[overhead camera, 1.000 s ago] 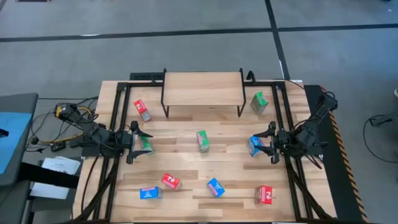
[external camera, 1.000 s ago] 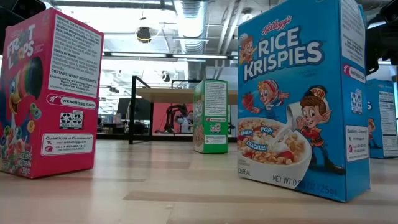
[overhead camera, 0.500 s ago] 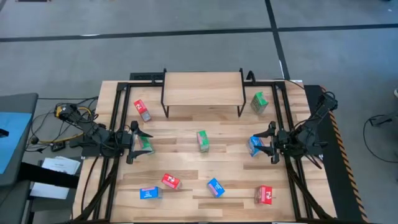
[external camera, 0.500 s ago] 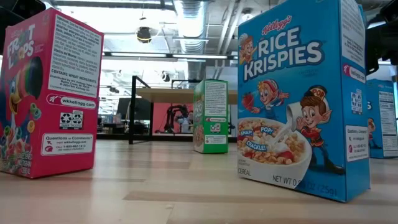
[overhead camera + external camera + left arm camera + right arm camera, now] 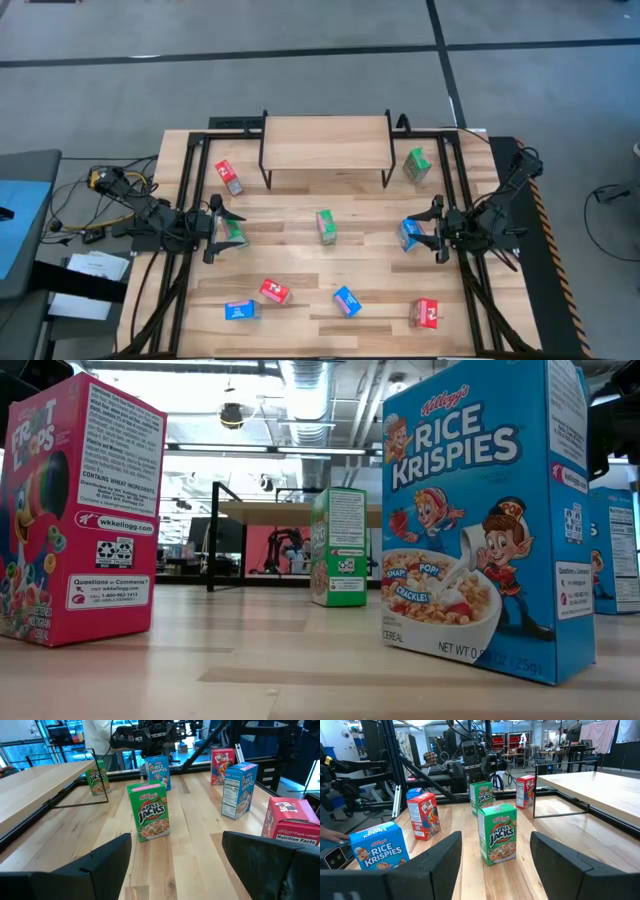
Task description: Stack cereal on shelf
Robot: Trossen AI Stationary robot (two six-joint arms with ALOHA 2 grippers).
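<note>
The shelf [image 5: 325,143] stands at the table's far edge, its board bare. Nine cereal boxes stand upright on the tabletop: green ones [image 5: 325,226] [image 5: 417,164] [image 5: 233,232], red ones [image 5: 228,177] [image 5: 274,291] [image 5: 426,313], blue ones [image 5: 410,234] [image 5: 347,300] [image 5: 240,310]. My left gripper [image 5: 222,231] is open at the left edge, beside the left green box, which its wrist view does not show. My right gripper [image 5: 430,232] is open at the right edge, beside a blue box. Both wrist views [image 5: 175,850] [image 5: 495,847] face the middle green box [image 5: 148,811] [image 5: 497,840].
Black frame rails run along the table's left and right sides [image 5: 185,200] [image 5: 462,200]. The shelf's black legs [image 5: 265,170] [image 5: 388,168] stand near the red and green far boxes. Cables lie off the table's left [image 5: 110,185]. A person [image 5: 97,732] stands beyond the table; a hand [image 5: 327,835] shows at its side.
</note>
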